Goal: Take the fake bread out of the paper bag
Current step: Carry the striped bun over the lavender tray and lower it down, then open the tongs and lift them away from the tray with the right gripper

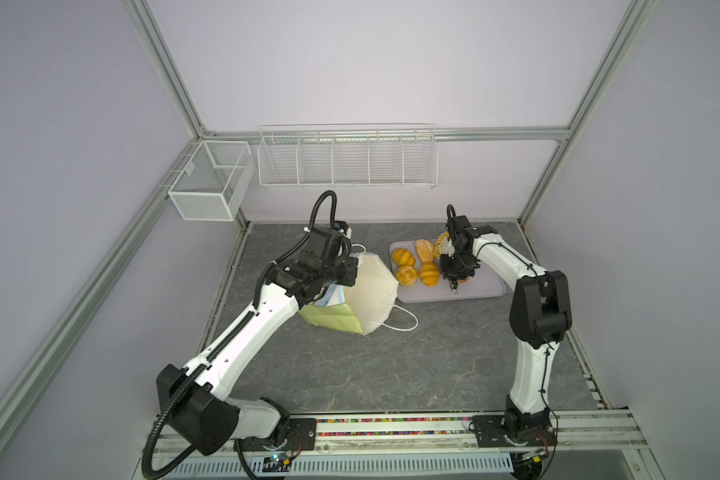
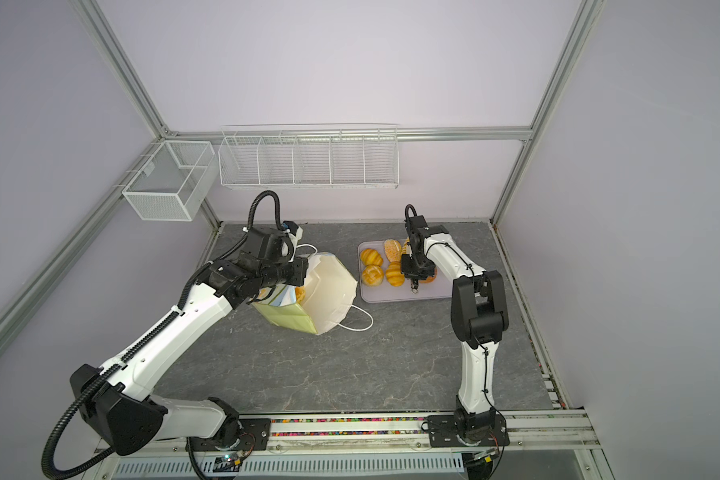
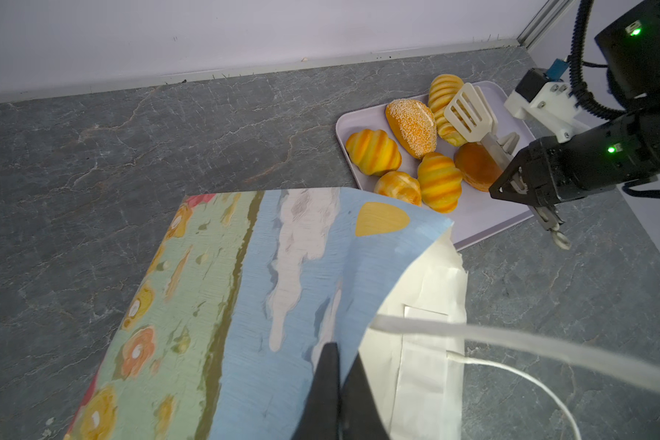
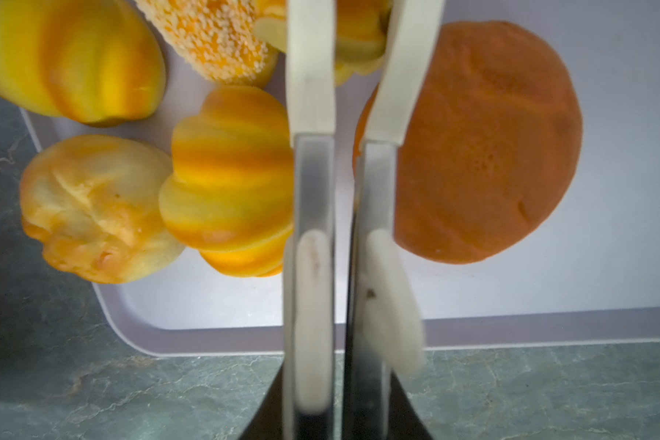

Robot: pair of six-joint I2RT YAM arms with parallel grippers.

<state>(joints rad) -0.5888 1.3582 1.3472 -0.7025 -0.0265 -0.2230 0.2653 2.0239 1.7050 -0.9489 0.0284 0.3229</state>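
Pinching the printed wall of the tall pale yellow-green paper bag [image 3: 252, 289] at its rim, left gripper [image 3: 342, 358] is clamped tight on the paper. That props the mouth open towards the flat lilac tray [image 1: 489, 291]. Bag sits just beside the tray's corner on the grey stone-look tabletop [image 1: 391, 365].

Right gripper [image 3: 509, 182] is closed round the arms of the white slotted tongs [image 3: 469, 114]. Tong heads are nearly together with nothing between them, hanging over the tray.

Fake bread, six on the tray:
- two ridged golden rolls [image 3: 374, 152]
- scored bun [image 3: 397, 186]
- crumb-topped oval [image 3: 412, 125]
- long striped loaf [image 3: 441, 91]
- smooth brown round bun [image 4: 484, 152], right beside the tong arms

The top right view shows a piece of golden bread inside the bag. Can't tell if another piece sits deeper.

My read: round bun is delivered, next is another reach into the bag. To do it well:
- Raise the tongs clear of the tray pile first; heads are near the striped loaf.
- Spread the tongs before the mouth and go in along the white lower wall, not the printed flap.
- Left side: hold the rim up, no pulling. Thin paper could tear or drag the bag onto the tray.
- White cord handle [image 1: 404, 322] lies just off the tray's corner and could snag.
- Squeeze lightly; the bread looks soft and may pop out.
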